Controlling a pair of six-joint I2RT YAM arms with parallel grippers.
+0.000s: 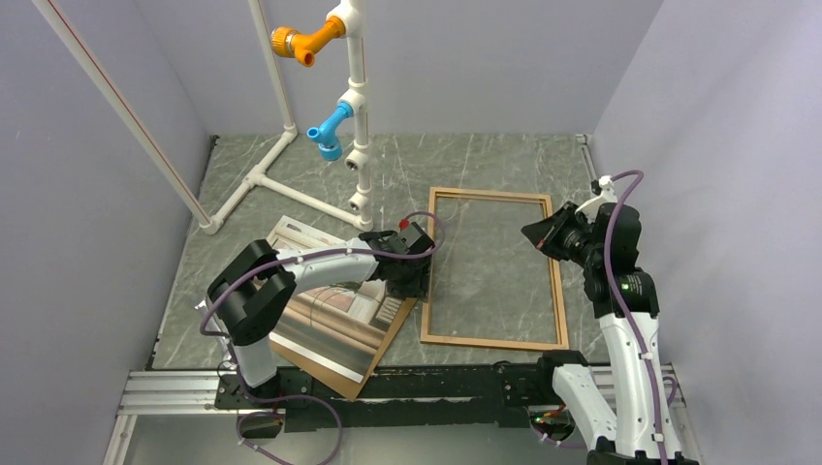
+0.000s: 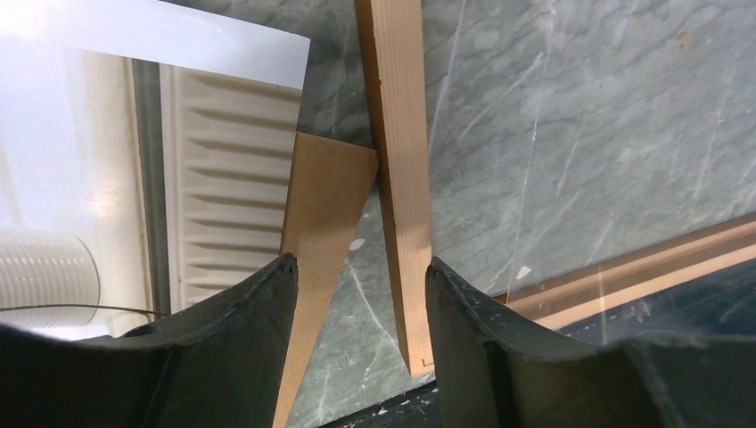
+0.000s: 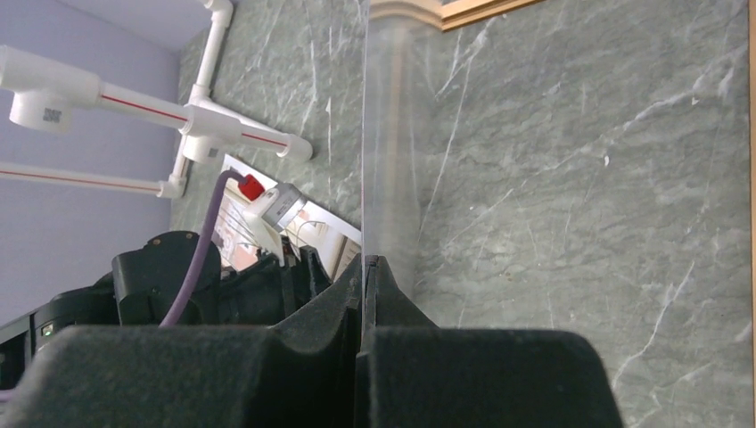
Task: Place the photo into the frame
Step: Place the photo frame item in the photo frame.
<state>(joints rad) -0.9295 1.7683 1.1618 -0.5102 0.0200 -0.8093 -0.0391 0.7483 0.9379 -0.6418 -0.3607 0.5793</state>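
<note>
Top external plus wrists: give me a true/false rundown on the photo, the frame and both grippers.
1. The left gripper is open, with the frame rail showing between its fingers. True.
2. The photo already sits inside the frame. False: it lies left of the frame, on a brown backing board.
3. The right gripper is wide open. False: its fingers are closed, apparently on the edge of a clear pane.
4. The white pipe stand carries a blue fitting and an orange fitting. True.
</note>
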